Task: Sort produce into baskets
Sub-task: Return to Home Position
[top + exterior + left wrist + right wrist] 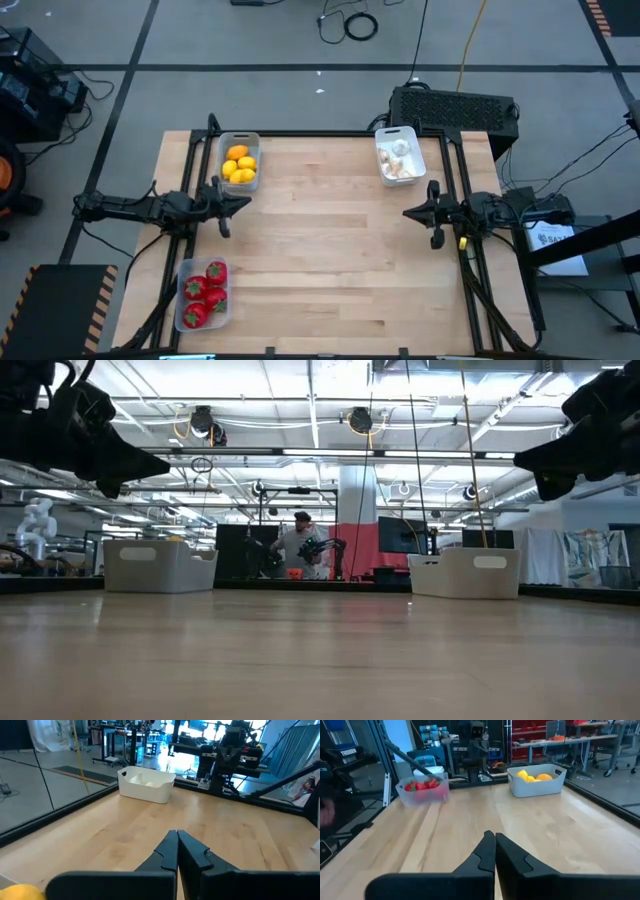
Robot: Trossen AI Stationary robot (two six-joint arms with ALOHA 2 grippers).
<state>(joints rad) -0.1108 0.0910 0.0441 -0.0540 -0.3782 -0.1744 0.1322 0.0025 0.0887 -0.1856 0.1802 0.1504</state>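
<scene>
**Sorting looks done: 3 baskets filled, both arms at the worktop's (330, 250) side edges.**

Lemons (240, 165) lie in the grey basket (239, 136) at the far left corner. Garlic (399, 160) is in the white basket (396, 131) at the far right corner, and the red pieces (204, 292) are in the clear basket (203, 261) at the near left corner. The left pincer (245, 203) and right pincer (408, 212), both pressed together and empty, point at each other. I see no loose piece for either to reach.

Left arm (130, 207) and right arm (500, 208): matte black, slim jointed links. Left end effector (240, 203), right end effector (412, 212): black fingers (167, 852) tapering to wedge tips. Black cables (152, 248) trail from both.
</scene>
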